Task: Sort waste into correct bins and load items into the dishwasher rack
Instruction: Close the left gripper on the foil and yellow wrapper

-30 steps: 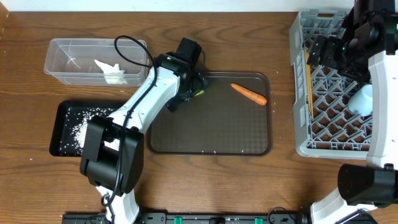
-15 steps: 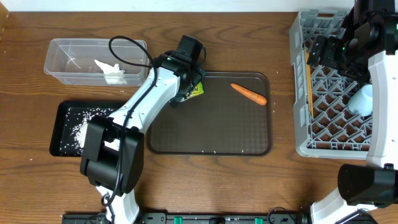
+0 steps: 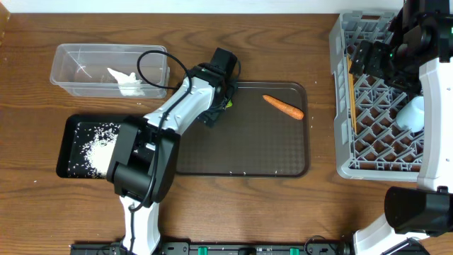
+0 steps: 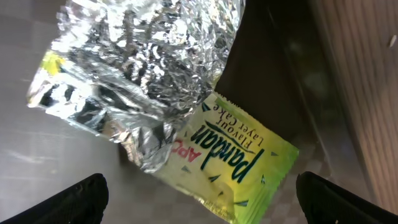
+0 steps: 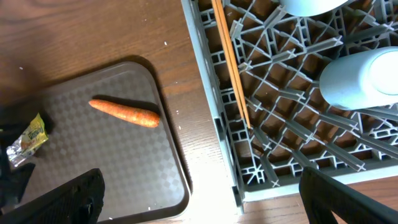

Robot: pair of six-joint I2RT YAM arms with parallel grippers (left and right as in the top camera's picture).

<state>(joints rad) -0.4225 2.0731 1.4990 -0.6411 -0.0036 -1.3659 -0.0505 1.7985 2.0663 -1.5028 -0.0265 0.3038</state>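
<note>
While holding its jaws spread wide, left gripper (image 4: 211, 196) is hovering over the wrapper (image 4: 239, 163) lying on the brown tray's (image 3: 241, 149) corner, carrot (image 3: 283, 107) lying well apart, right gripper (image 5: 202, 199) hanging likewise spread above the rack (image 3: 338, 142).

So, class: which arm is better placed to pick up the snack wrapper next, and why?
Left. The left fingers are open right above the wrapper and foil at a corner of the tray, while the right fingers are over at the rack, beyond the tray.
</note>
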